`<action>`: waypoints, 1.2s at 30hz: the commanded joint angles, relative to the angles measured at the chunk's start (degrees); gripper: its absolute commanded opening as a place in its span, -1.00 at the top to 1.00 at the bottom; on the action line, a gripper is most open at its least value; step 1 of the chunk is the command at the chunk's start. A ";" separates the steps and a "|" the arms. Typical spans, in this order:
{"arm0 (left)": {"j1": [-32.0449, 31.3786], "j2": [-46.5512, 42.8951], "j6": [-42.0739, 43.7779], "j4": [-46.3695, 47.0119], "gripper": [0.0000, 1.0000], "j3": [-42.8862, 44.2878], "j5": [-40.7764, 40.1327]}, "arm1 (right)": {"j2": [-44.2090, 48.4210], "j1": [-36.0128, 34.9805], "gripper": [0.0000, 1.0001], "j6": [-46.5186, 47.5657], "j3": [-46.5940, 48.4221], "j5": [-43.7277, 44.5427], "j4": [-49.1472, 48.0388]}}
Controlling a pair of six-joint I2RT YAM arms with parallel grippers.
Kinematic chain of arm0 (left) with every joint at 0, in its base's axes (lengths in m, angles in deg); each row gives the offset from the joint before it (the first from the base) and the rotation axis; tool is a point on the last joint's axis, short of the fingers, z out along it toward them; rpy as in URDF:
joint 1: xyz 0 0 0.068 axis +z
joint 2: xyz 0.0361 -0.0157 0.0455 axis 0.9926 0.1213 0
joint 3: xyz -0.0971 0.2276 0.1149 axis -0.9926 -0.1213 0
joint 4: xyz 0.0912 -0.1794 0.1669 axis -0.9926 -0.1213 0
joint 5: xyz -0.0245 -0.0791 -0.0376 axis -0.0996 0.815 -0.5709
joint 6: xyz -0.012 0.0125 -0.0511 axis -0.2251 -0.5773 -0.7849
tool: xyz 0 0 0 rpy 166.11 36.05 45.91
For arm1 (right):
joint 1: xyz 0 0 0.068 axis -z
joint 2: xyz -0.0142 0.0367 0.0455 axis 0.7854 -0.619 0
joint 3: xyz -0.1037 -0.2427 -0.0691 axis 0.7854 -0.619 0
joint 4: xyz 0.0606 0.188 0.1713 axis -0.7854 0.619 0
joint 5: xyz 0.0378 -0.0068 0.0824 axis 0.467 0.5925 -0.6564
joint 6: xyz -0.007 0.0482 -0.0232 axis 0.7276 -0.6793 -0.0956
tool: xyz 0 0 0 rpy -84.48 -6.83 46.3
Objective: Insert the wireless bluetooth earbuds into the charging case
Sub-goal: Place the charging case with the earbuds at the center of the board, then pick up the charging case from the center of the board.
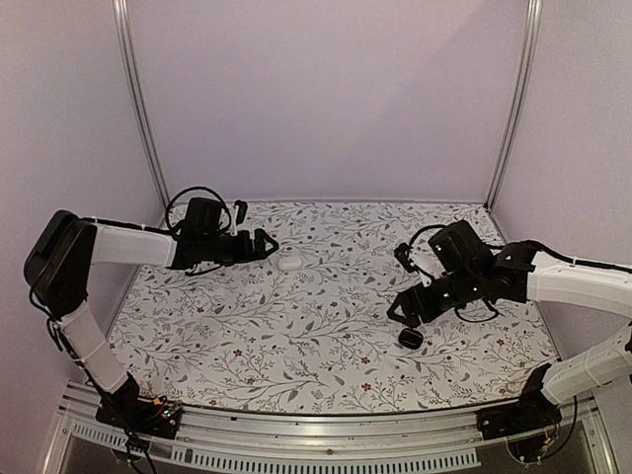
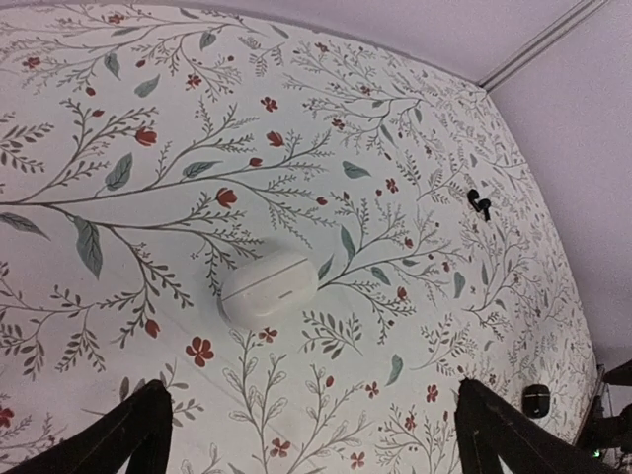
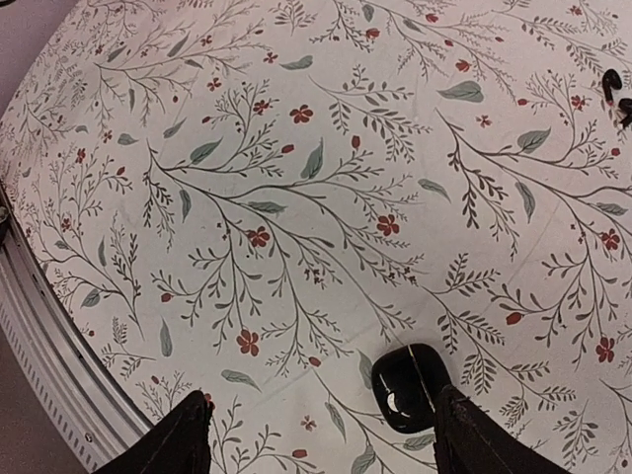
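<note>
Two tiny dark earbuds [image 2: 479, 202] lie close together on the flowered cloth; they also show at the right edge of the right wrist view [image 3: 614, 81]. A closed white pebble case [image 1: 288, 260] lies just in front of my left gripper [image 1: 267, 243], which is open and empty; in the left wrist view the case [image 2: 268, 287] sits ahead of the gripper [image 2: 316, 446]. A closed black rounded case [image 1: 411, 338] lies just below my right gripper [image 1: 400, 311], also open and empty. In the right wrist view it [image 3: 403, 387] shows beside the tip of the gripper's [image 3: 326, 446] right finger [image 3: 479, 439].
The flowered cloth [image 1: 296, 346] covers the table. A metal rail [image 1: 296, 434] runs along the near edge and also shows in the right wrist view [image 3: 49, 346]. Lilac walls close the back and sides. The black case shows small in the left wrist view [image 2: 535, 400].
</note>
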 commanded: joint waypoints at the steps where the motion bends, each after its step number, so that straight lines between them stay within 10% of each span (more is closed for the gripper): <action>1: -5.02 -6.71 4.28 0.94 -0.99 -3.31 -3.84 | -3.39 0.05 -0.52 -2.94 -2.96 0.36 2.77; 18: -10.96 -27.95 8.94 10.26 -0.99 -18.36 -12.28 | -18.52 0.14 -0.50 -2.92 -0.76 6.94 2.65; 36: -10.78 -29.87 5.14 5.64 -0.81 -19.76 -5.32 | -22.54 -4.68 0.29 7.75 4.99 5.10 1.00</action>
